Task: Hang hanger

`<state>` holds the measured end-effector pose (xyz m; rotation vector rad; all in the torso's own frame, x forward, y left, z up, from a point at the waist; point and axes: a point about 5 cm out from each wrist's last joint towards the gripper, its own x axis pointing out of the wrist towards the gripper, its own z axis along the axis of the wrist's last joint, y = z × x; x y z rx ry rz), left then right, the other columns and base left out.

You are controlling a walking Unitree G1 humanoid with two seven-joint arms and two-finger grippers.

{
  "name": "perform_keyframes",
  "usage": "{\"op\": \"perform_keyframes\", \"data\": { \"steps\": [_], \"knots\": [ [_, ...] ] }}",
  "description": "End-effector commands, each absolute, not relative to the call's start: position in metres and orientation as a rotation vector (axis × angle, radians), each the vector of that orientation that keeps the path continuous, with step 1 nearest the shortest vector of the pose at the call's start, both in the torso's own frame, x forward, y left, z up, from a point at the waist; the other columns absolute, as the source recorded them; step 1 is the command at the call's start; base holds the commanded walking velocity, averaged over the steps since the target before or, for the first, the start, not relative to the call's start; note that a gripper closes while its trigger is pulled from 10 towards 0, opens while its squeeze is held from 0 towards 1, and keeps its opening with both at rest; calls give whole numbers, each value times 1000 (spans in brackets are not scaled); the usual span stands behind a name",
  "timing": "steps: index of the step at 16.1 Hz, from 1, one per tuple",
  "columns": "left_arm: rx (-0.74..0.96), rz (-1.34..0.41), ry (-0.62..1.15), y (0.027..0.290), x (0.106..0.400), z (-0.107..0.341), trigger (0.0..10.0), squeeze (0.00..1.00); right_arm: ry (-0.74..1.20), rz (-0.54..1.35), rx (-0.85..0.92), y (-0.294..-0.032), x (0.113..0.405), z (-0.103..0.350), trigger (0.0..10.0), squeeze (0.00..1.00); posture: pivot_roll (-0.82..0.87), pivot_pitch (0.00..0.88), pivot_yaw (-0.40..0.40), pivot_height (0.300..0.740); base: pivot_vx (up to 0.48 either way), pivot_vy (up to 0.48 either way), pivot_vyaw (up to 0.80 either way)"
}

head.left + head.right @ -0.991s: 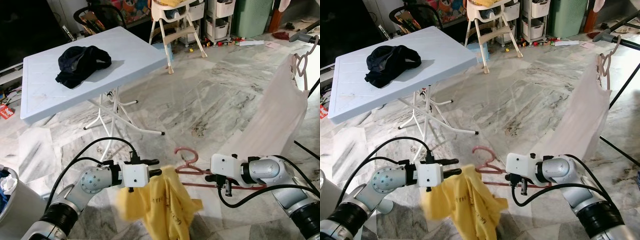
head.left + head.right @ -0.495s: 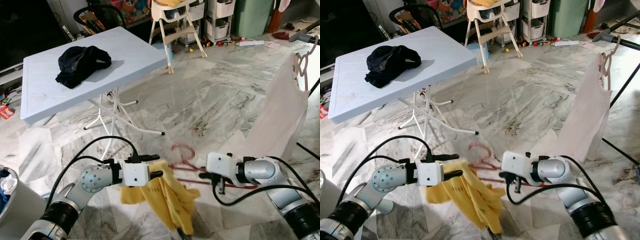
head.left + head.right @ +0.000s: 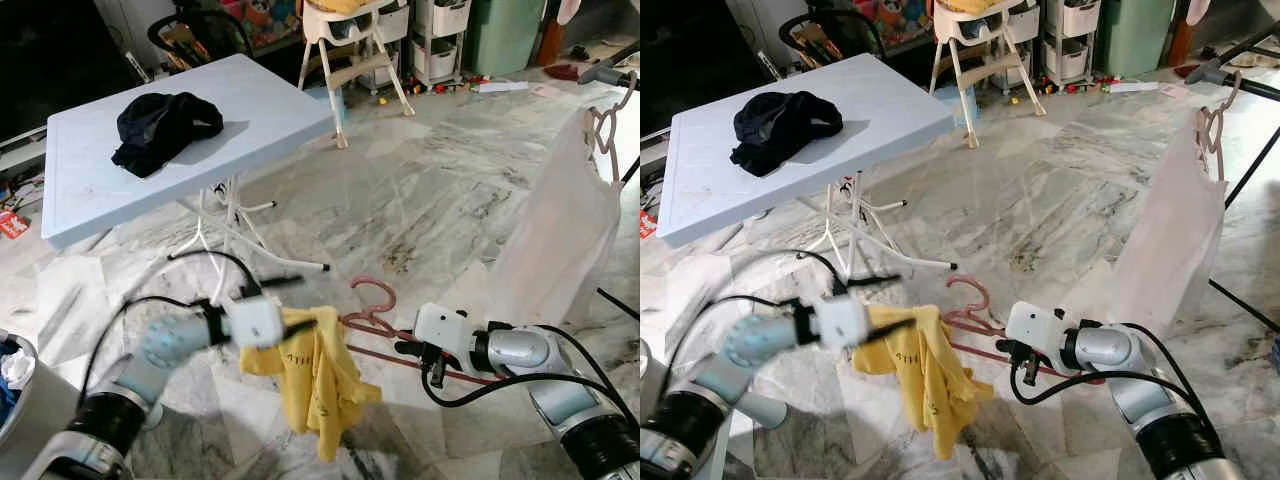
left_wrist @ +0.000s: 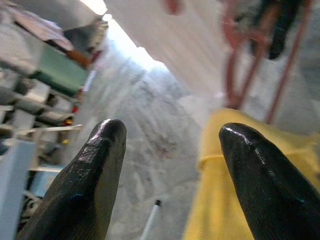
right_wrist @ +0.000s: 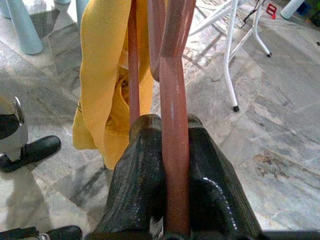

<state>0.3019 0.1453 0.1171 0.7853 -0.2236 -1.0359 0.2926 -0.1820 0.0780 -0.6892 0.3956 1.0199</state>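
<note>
Two grippers work near the folding table [image 3: 90, 190]: the left gripper [image 4: 170, 165], fingers spread apart, sits just beside a yellow shirt [image 3: 315, 375] draped on one end of the pink hanger [image 3: 375, 325]. Beyond it the right gripper [image 5: 167, 200] is clamped on the hanger's bar, holding it level above the marble floor [image 3: 420, 190]. Nothing is hung yet; the rail carrying the pale garment [image 3: 565, 240] stands well apart.

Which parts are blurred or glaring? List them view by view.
Left eye view: the left arm is motion-smeared, the floor sharp. Left wrist view: glare between blurred shelves and white cloth; the fingers are sharp. Right wrist view: crisp on the red hanger between its fingers.
</note>
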Motion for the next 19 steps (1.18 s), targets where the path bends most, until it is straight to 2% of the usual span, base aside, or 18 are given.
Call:
{"op": "perform_keyframes", "data": {
  "steps": [1, 4, 7, 9, 12, 17, 19],
  "knots": [
    [792, -1017, -218, 155, 304, 123, 10000, 1000, 324, 1020, -683, -175, 297, 86, 0, 0, -120, 30, 162, 740, 0, 0, 0],
    [741, -986, -249, 158, 305, 134, 10000, 1000, 303, 994, -676, -175, 299, 85, 0, 0, -114, 31, 161, 740, 0, 0, 0],
    [600, -817, -320, 169, 310, 154, 10000, 1000, 231, 905, -635, -174, 305, 88, 0, 0, -105, 35, 161, 740, 0, 0, 0],
    [504, -648, -322, 186, 315, 158, 10000, 1000, 193, 853, -613, -175, 306, 90, 0, 0, -103, 38, 161, 740, 0, 0, 0],
    [482, -629, -304, 193, 315, 157, 10000, 1000, 173, 826, -610, -179, 308, 93, 0, 0, -102, 37, 158, 740, 0, 0, 0],
    [466, -565, -157, 229, 313, 145, 10000, 1000, 49, 738, -621, -200, 313, 122, 0, 0, -106, 45, 156, 740, 0, 0, 0],
    [457, -549, -139, 235, 313, 143, 10000, 1000, 39, 735, -623, -202, 312, 124, 0, 0, -106, 44, 157, 740, 0, 0, 0]
  ]
}}
